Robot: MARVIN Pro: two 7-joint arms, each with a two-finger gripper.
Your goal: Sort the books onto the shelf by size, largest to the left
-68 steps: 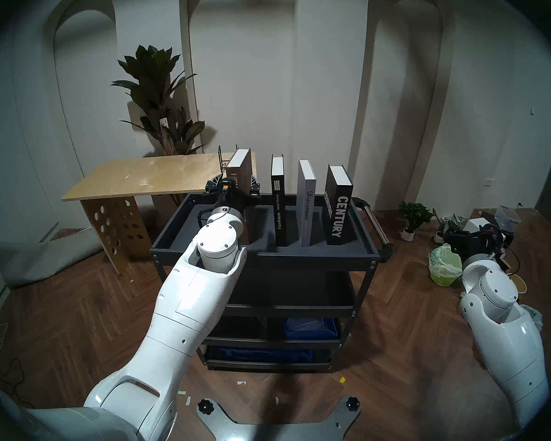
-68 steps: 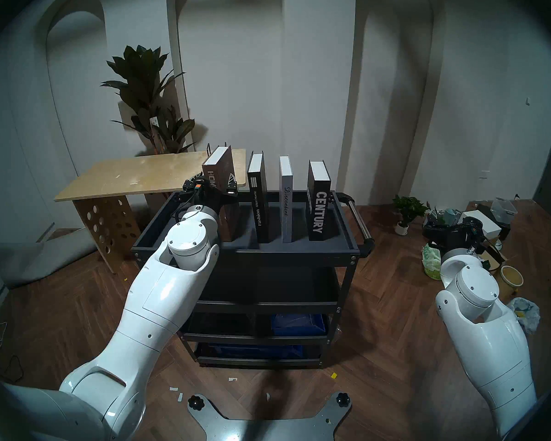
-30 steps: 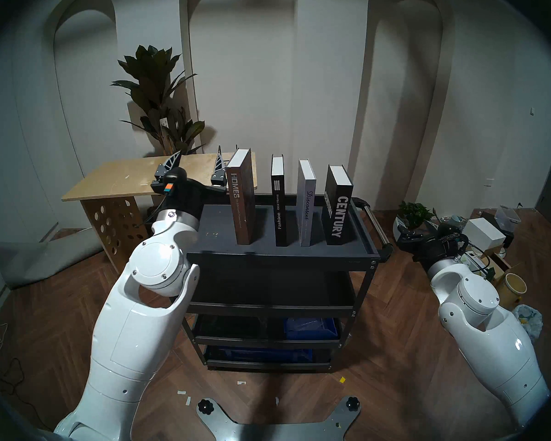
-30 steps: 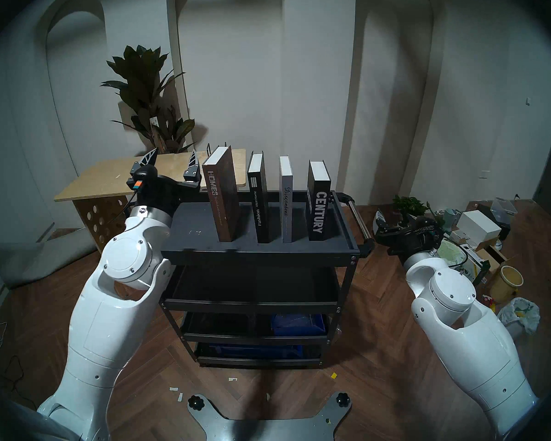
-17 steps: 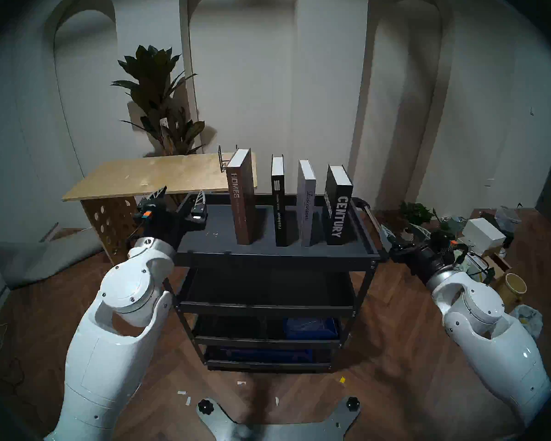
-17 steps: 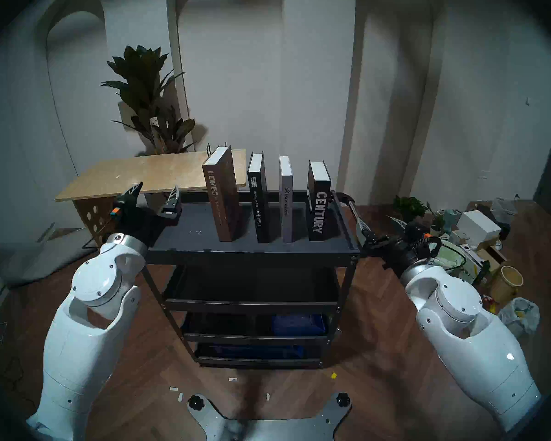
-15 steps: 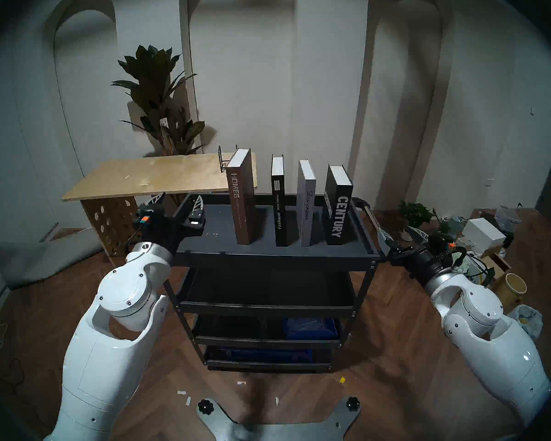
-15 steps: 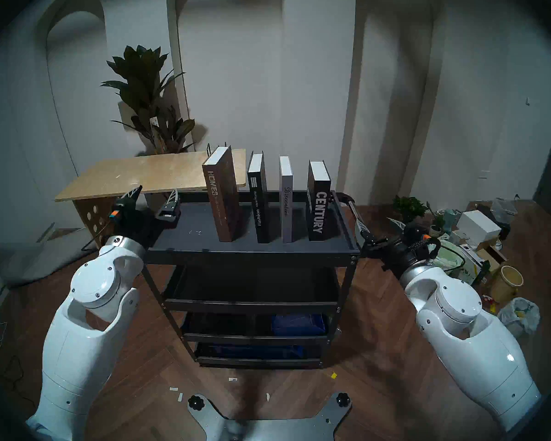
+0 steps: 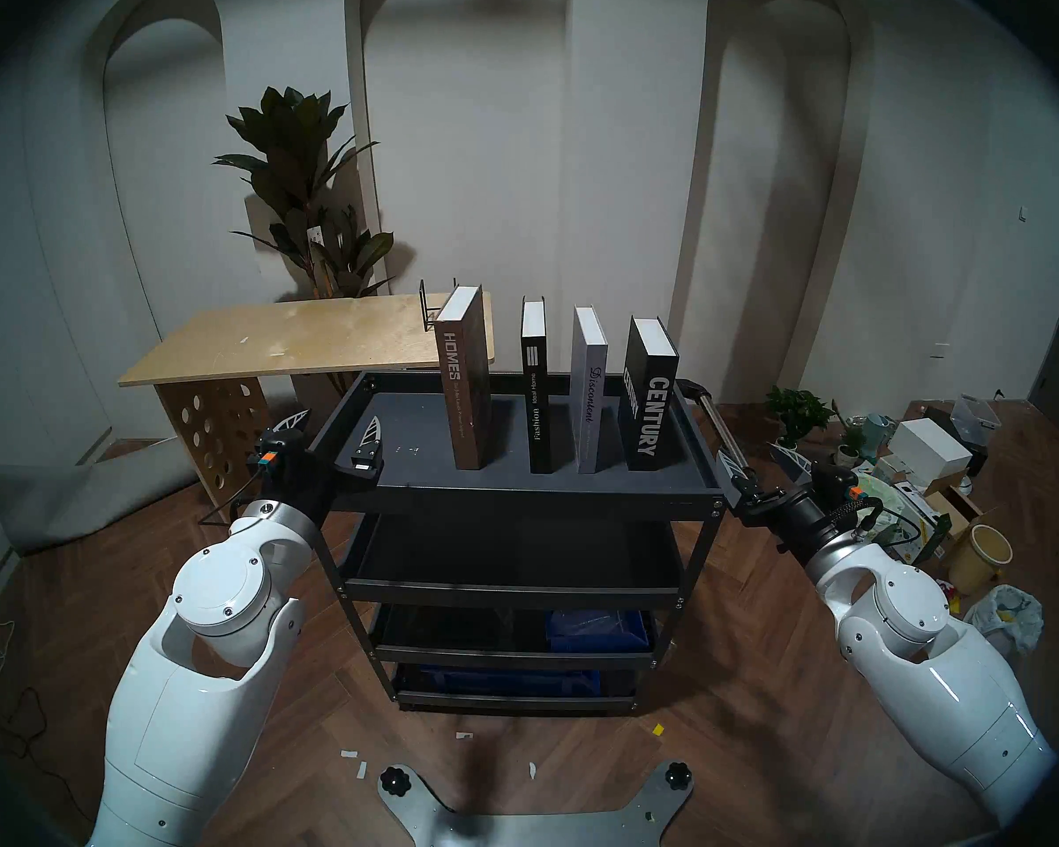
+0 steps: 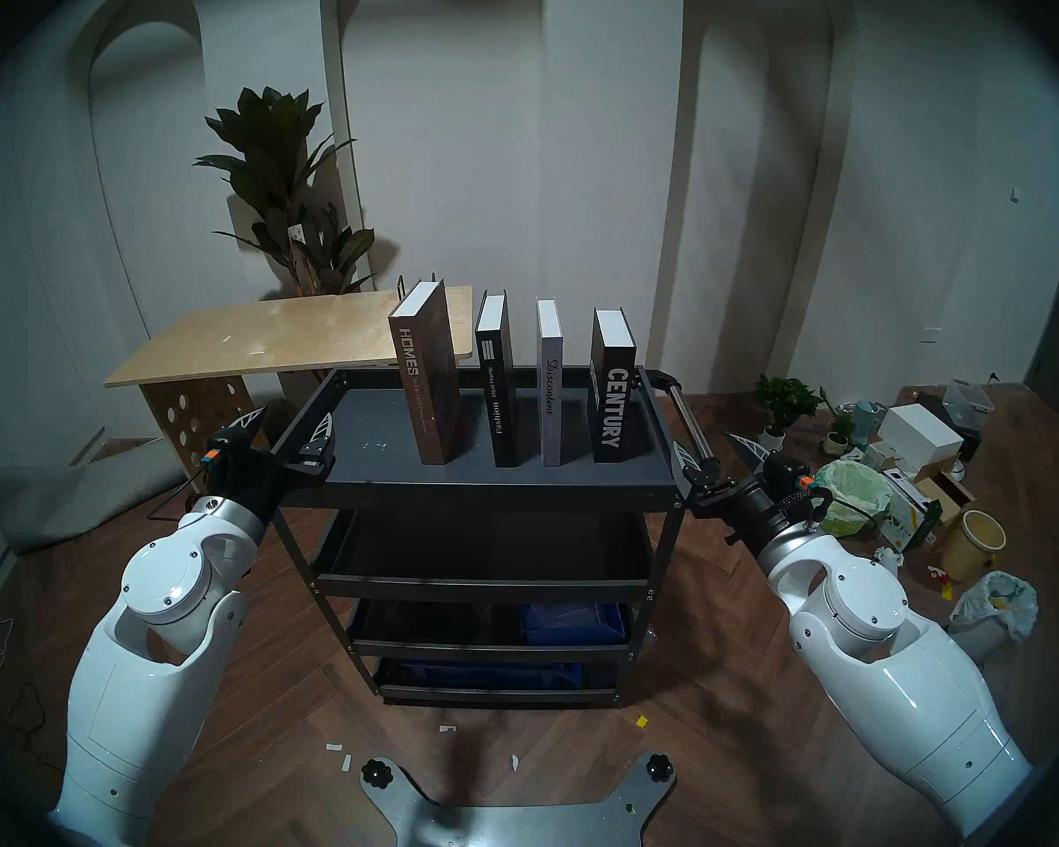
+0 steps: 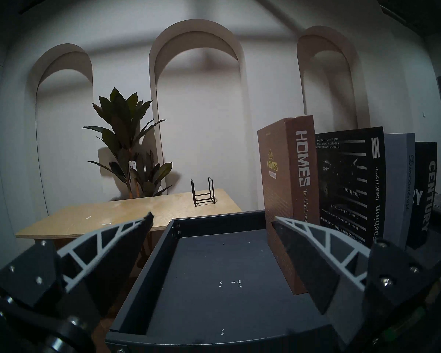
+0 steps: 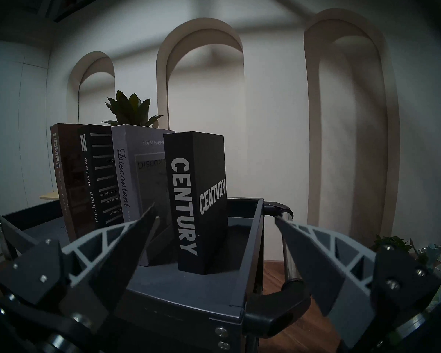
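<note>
All four books [image 9: 554,393] are stood upright on the shelf [image 9: 533,492], biggest at the left; the sorting looks finished. Nothing is held: the left end effector [image 9: 331,430] and right end effector [image 9: 762,461] are spread wide open.

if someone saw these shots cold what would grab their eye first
Four upright books in a row on the cart's top shelf, from tall brown HOMES on the left to thick black CENTURY on the right. Next, the two white arms flanking the cart: the left hand and the right hand both open and empty at its corners.
</note>
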